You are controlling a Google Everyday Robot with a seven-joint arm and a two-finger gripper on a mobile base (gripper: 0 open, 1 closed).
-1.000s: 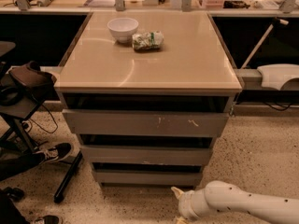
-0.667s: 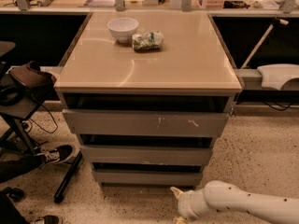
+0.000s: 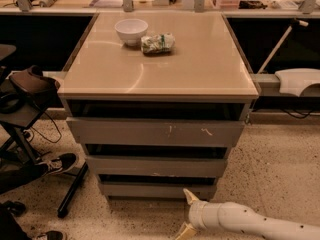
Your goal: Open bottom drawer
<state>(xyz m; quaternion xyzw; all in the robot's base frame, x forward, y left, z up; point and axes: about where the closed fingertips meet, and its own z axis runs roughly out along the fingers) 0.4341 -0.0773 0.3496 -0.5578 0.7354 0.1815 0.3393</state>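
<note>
While taking in the camera view, spotting the gripper (image 3: pixel 186 214) low over the floor (image 3: pixel 280 164), at about five o'clock from the foot of the cabinet (image 3: pixel 160 79), spread wide and grasping nothing. Finding the bottom drawer (image 3: pixel 157 189) at six o'clock of the cabinet front, lowest of three, tucked beneath the middle drawer (image 3: pixel 156 166) and the scratched top drawer (image 3: pixel 155 132), looking shut or barely out, with a dark slot running along its upper edge. Hovering just below and right of that front, seemingly apart from it. Likely reaching for a hold now: with no handle showing, aiming one finger up toward eleven o'clock into the dark slot, hooking behind the upper edge near its middle, then drawing straight toward six o'clock, level and slow. Keeping clear of the middle drawer's underside and of the floor while doing so; avoiding an off-centre hold, for fear of a skewed, jamming pull.
</note>
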